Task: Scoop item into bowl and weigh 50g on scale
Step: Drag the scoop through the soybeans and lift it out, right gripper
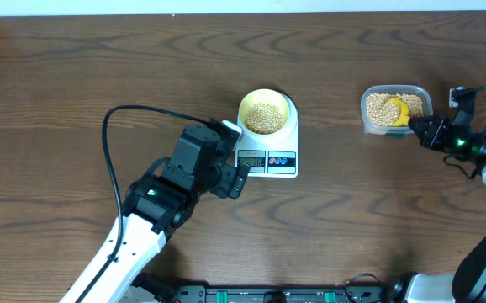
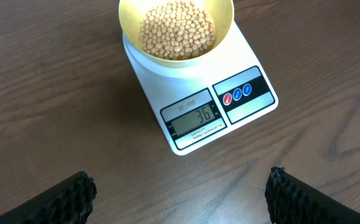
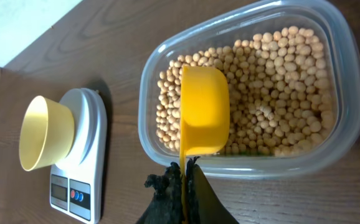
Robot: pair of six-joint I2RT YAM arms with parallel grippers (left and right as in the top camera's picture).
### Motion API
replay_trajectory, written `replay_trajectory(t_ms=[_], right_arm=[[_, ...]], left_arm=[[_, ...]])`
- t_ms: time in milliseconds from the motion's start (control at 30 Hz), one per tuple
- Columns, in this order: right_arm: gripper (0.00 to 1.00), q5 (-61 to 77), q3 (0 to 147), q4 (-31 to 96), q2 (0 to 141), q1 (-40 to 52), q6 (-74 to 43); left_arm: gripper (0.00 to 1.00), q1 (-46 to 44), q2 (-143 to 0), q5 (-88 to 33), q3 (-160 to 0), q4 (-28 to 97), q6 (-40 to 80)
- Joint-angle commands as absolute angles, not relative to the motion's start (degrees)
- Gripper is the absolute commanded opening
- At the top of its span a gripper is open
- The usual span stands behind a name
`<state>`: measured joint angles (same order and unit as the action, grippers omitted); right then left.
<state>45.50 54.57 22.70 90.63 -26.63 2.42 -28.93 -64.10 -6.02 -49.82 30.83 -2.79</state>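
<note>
Dark wood worktop, its far edge along the top of the frame, with open wood between things. At centre, the bowl of beans sits on the scale. Just lower left of it, the left pincer gapes wide, holding nothing. Upper right, the right pincer is clamped on a yellow scoop inside a clear tub of beans.

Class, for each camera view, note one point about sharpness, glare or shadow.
Overhead: even light, no harsh shadows around the flat white digital scale. Left wrist: its grey display is sharp and readable; pale sheen on the dark wooden table. Right wrist: pale glare along the rim of the clear plastic tub, top-left corner blown out white.
</note>
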Motion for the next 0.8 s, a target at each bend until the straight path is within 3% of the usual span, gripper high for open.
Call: replay_trajectory(t_ms=[0,767], right_arm=[[0.01,48.4,54.6,21.4,91.1,-27.7,1.9],[0.01,55.7,54.6,12.8,91.1,-30.2,-1.7]], left_arm=[[0.89,-28.7,-64.4,-5.5,-49.8,30.8,-2.3],[0.89,-28.7,-64.4,-5.5,-49.8,30.8,-2.3]])
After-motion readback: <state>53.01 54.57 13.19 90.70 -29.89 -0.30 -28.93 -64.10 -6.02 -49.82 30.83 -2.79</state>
